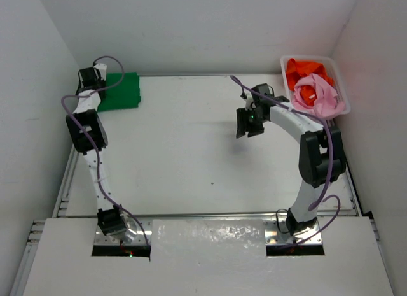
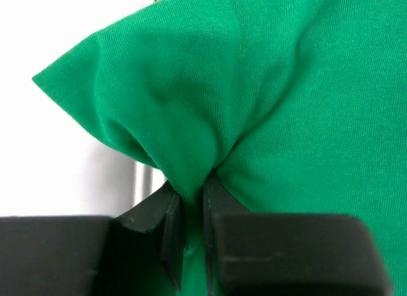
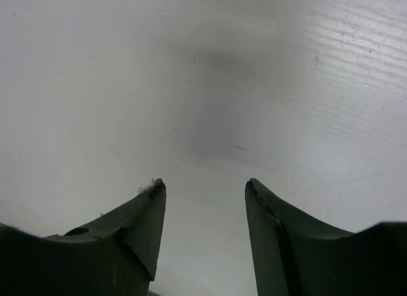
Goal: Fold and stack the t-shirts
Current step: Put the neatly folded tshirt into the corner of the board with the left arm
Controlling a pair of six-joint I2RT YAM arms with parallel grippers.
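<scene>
Table [image 1: 191, 162]: white and flat, with white walls on three sides. I see both arm bases bolted at its near edge.
Right arm [image 1: 318, 156]: rises from the near right base, bends at a dark elbow and reaches in toward the middle of the table.
Left arm [image 1: 89, 143]: runs up the left side and ends at the far left corner.
Basket [image 1: 308, 57]: white, standing in the far right corner with two crumpled garments inside.
Green shirt [image 1: 121, 91]: a compact bright green rectangle lying flat in the far left corner, well apart from the basket.
Pink shirt [image 1: 316, 95]: pale and bunched up in the near part of the basket.
Orange shirt [image 1: 305, 70]: vivid and crumpled in the far part of the basket, touching the pink one.
Left gripper [image 2: 191, 204]: the jaws are pinched almost together on a gathered fold of the green shirt. In my wrist view the cloth puckers into creases spreading from the pinch.
Right gripper [image 3: 203, 184]: the jaws stand partly apart with nothing between them, above bare table. A fleck of white lint clings to one fingertip.
</scene>
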